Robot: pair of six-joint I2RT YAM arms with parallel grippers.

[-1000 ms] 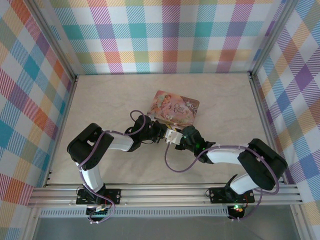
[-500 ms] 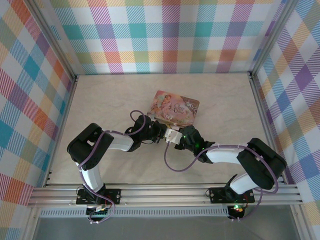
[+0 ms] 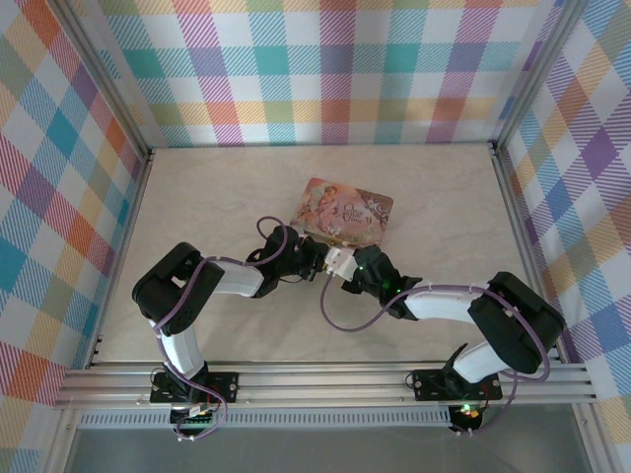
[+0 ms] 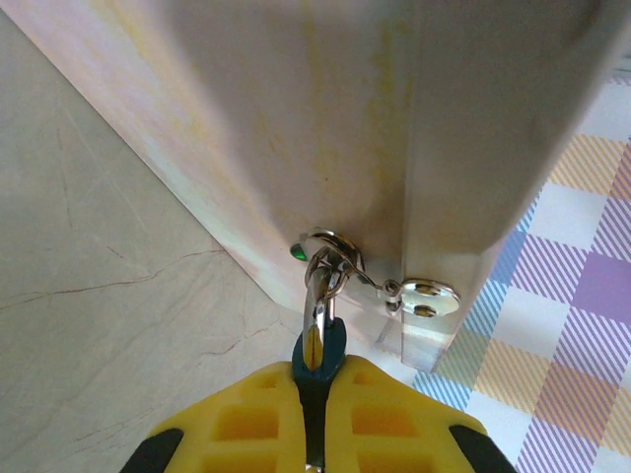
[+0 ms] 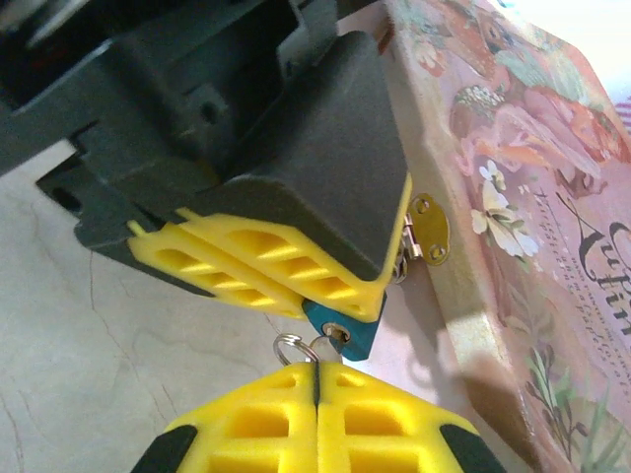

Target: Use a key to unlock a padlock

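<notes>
At the bench's (image 3: 197, 197) centre, the left end effector (image 4: 315, 382) is pressed together on the flat sides of the blue padlock (image 4: 321, 347), which is hooked through the clasp (image 4: 331, 244) at the pink tin's (image 3: 345, 209) 6 o'clock edge. Tiny, rigid and likely slick, it suits that body grip. From 4 o'clock, the right end effector (image 5: 315, 379) pinches what appears to be the key, only its wire ring (image 5: 290, 346) showing. The tin is closed, contents unseen.

We had both arms bent inward, meeting nose to nose in the middle. Our left gripper (image 3: 317, 258) was pinched tight on the padlock (image 5: 347, 335); our right gripper (image 3: 337, 264) had its pads pressed flat together, just beside it.
</notes>
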